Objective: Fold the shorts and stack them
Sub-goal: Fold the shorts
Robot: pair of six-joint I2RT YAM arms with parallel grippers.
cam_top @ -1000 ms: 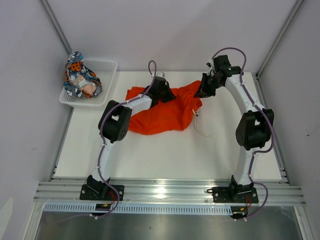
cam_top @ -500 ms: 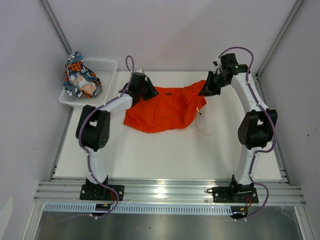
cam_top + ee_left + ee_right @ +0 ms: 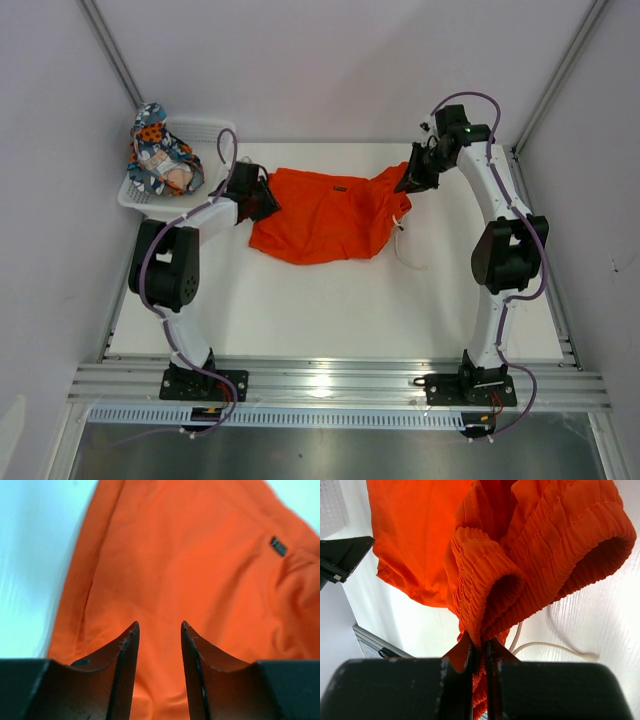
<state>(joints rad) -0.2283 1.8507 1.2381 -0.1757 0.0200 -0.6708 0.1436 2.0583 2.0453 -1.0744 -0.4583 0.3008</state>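
The orange shorts (image 3: 325, 215) lie spread on the table (image 3: 300, 310) in the upper centre of the top view, elastic waistband end toward the right of the frame. The printed shorts (image 3: 158, 155) sit bunched in the white mesh basket (image 3: 213, 132) at the upper left, well apart from the orange pair. A white drawstring (image 3: 404, 255) trails loose onto the table just below the waistband end.

A small dark tag (image 3: 278, 546) is sewn to the orange fabric. Any writing on it is too small to read.

The right gripper (image 3: 479, 652) is clamped on a gathered fold of the waistband, which bunches up around its tips. The left gripper (image 3: 157, 645) sits at the opposite, left edge of the orange shorts. Its jaws stand apart with orange fabric showing in the gap beyond them. Whether the tips touch the cloth cannot be told.
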